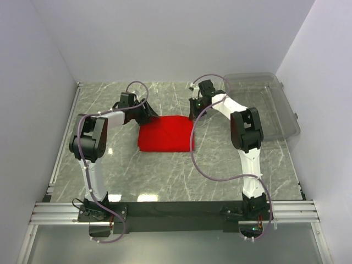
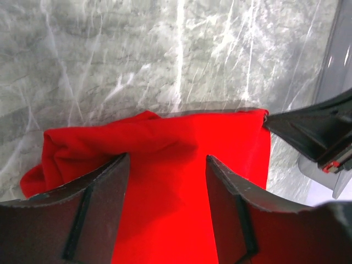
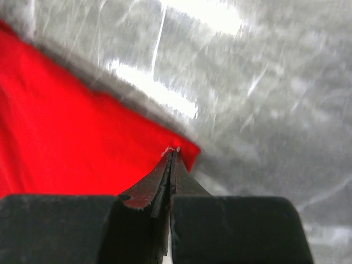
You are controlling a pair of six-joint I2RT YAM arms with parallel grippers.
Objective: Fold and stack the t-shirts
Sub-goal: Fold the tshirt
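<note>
1. A grey marbled desk (image 1: 165, 181) stands between plain white walls, seen from above.
2. A bright red t-shirt (image 1: 165, 136) lies near the desk's middle. It is folded into a flat rectangle, with its long side running left to right.
3. The right pincer (image 3: 175, 151) is clenched at the shirt's far right corner and seems to nip the hem.
4. The left pincer (image 2: 168, 165) is released. Its jaws stand apart over the cloth at the far left corner, where the fabric bunches beside it.
5. Both pincers sit at the far edge, one at each end of the long axis, and neither arm is nearer. The shirt lies toward the robot from each, so a fold would probably draw that edge nearward.
6. A clear plastic bin (image 1: 264, 104) stands well apart at the far right.
</note>
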